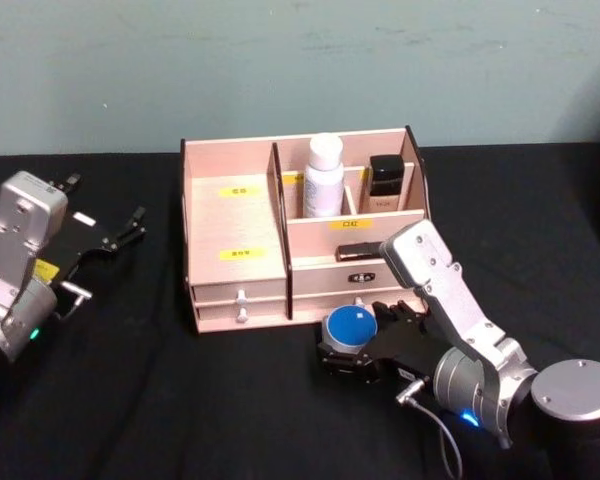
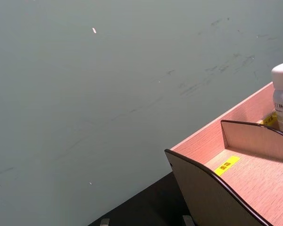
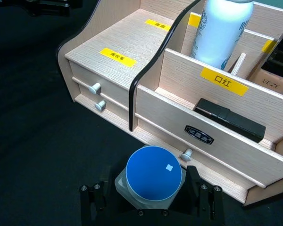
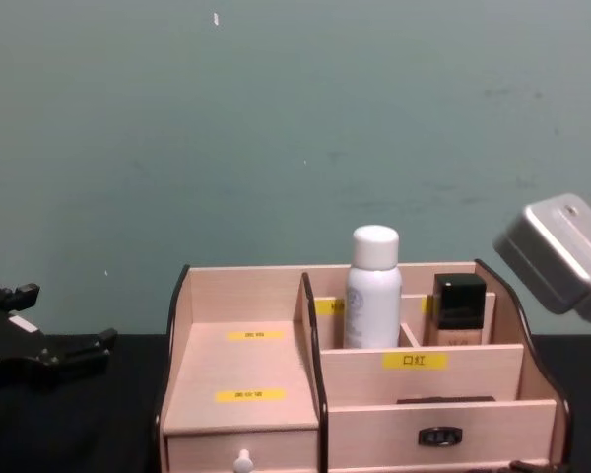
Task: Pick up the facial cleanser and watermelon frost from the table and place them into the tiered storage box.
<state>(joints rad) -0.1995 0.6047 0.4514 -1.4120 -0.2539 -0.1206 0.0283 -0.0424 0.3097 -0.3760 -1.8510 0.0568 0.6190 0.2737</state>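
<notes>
The black bench [image 1: 230, 400] carries the stepped wooden box [image 1: 235, 225], which stands close to the green wall [image 1: 280, 60]. Bare cloth lies open in front of it and to both sides. The right gripper [image 1: 355, 345] sits low just before the box's right drawer [image 1: 320, 280], its fingers open around a blue-lidded jar [image 1: 351, 327]; I cannot tell whether the jar touches the bench. The left gripper [image 1: 133, 225] is well left of the box, fingers spread and empty. A white bottle [image 1: 324, 175] stands upright in a rear compartment near a dark-capped bottle [image 1: 386, 182], and a divider [image 1: 320, 235] hides their bases.

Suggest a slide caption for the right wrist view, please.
Right claw open around a blue-lidded jar before the tiered storage box drawers.
</notes>
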